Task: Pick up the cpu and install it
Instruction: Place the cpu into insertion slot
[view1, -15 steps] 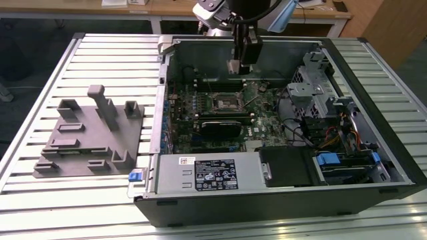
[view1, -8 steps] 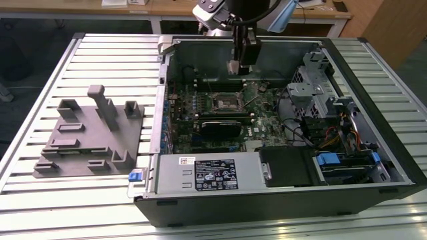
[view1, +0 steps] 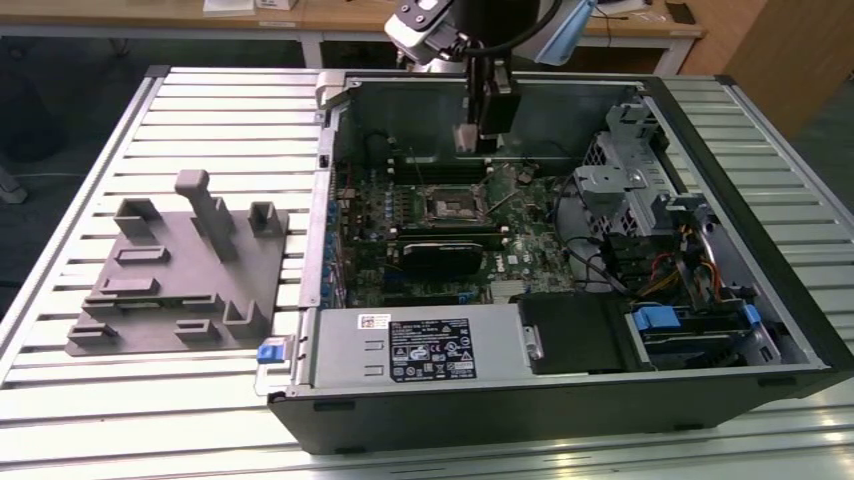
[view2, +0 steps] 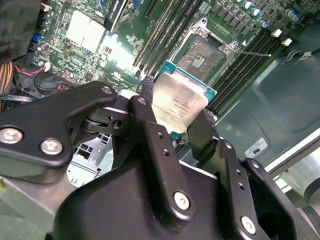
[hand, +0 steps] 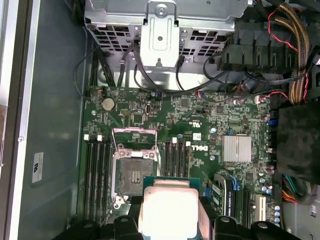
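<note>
The pincer (view2: 175, 125) is gripping the cpu (view2: 181, 100) by two opposite edges, closed on it, holding it in the air over the motherboard (hand: 200, 115) near the open socket (hand: 134, 172), inside the computer case (view1: 534, 420) lying on the desk (view1: 200, 110).

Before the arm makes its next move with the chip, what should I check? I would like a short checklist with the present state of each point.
1. Grip: the gripper is shut on the cpu, holding two opposite edges: ok.
2. The socket is empty: ok.
3. The metal frame of the socket seems swung open: ok.
4. The cables lie away from the socket, near the case wall: ok.
5. The cpu hangs squarely above the socket: cannot tell.
6. The turn of the cpu matches the socket: cannot tell.
</note>
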